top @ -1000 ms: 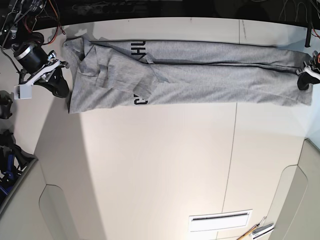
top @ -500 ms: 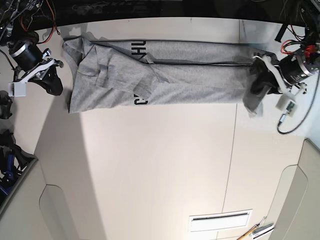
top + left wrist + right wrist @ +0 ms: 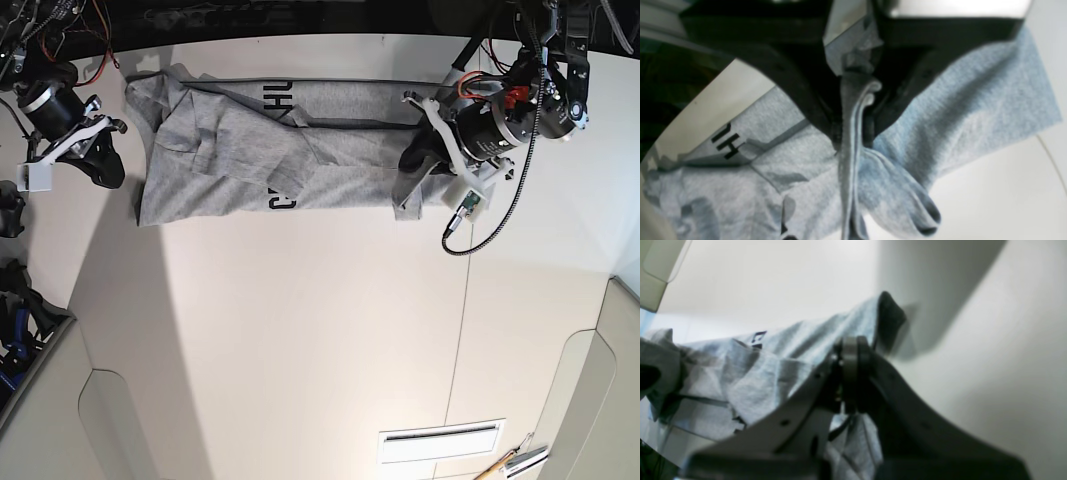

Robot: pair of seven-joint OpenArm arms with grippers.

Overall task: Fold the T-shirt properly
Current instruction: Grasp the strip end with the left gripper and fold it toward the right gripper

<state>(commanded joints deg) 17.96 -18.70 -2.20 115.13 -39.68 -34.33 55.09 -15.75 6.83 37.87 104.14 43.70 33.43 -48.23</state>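
The light grey T-shirt (image 3: 250, 150) lies as a long folded strip along the far side of the white table (image 3: 300, 330), with black lettering showing near its middle. My left gripper (image 3: 412, 165) is shut on the shirt's hem end and holds it lifted and doubled back over the strip. In the left wrist view the fabric (image 3: 957, 100) is bunched and pinched between the black fingers (image 3: 806, 100). My right gripper (image 3: 108, 170) is just left of the shirt's collar end, apart from it. In the right wrist view its jaws stand together and empty, with the shirt (image 3: 773, 350) behind.
A black cable (image 3: 490, 225) hangs from the left arm over the table. A vent slot (image 3: 440, 440) and small tools (image 3: 515, 462) sit at the near right. Dark gear (image 3: 15, 310) stands at the left edge. Table panels curve at both near corners.
My left gripper has carried the shirt's hem end from the far right toward the middle, doubling the strip over itself. My right gripper has drawn slightly left, away from the shirt.
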